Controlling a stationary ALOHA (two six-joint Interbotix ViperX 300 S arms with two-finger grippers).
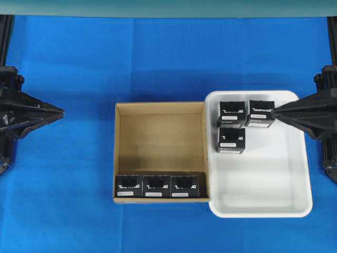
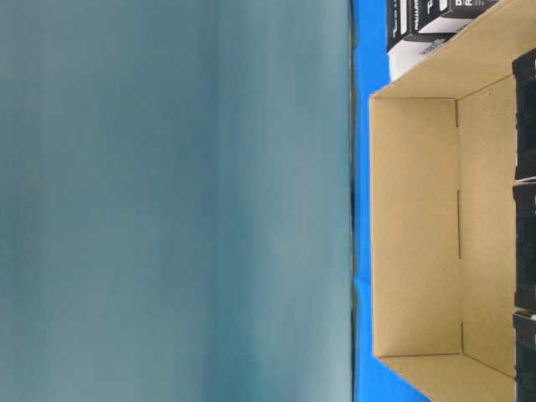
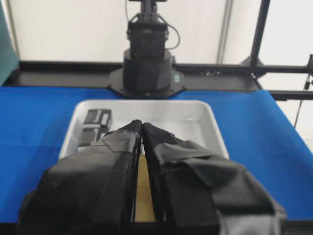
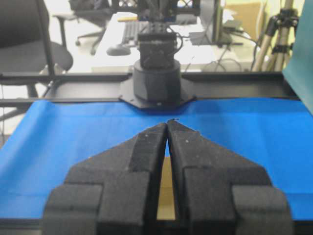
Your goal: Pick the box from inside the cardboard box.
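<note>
Robotics lab: blue-clothed bench (image 1: 79,63), tripod (image 4: 279,29) (office chair (image 4: 29,44) behind)

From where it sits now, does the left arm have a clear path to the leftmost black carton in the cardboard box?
Probably yes: the left gripper is parked, jaws slightly open, nothing between it and the leftmost black carton against the cardboard box's near wall; it must open wider first.

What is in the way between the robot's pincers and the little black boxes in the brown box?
Only the cardboard box's low walls. The three black boxes sit in a row against its near wall, open from above. The left pincer and right pincer are slightly open, out at the sides; the right one hangs over the white tray.
</note>
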